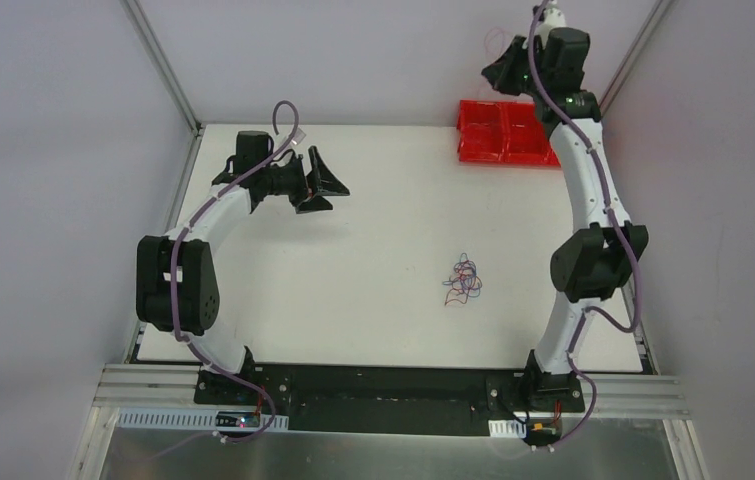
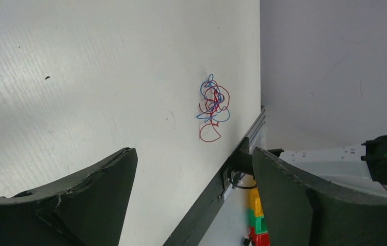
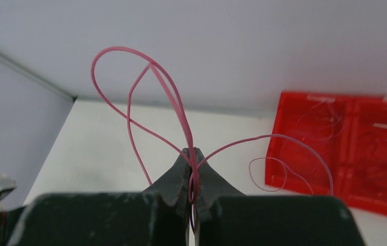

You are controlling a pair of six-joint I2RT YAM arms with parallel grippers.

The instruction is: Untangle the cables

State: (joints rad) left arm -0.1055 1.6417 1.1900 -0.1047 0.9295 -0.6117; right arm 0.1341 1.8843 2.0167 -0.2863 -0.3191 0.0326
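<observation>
top view: cables (image 1: 463, 280) sit in a small tangle right of the desk's (image 1: 353, 300) middle. left tool (image 1: 319, 186) hangs toward the far left. right tool (image 1: 498, 72) is raised beyond the far right corner.

left wrist: left tool (image 2: 194, 164) gapes wide, holding nothing; tangle (image 2: 212, 107) well apart.

right wrist: right tool (image 3: 192, 177) is pinched on one pink strand (image 3: 181, 120).

likely weightless, springy, quick to snag; grab a free outer loop.

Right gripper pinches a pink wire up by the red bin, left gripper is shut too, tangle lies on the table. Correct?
No: the left gripper is open and empty, per the left wrist view. The right gripper does pinch the pink wire by the red bin; the tangle lies on the table.
</observation>
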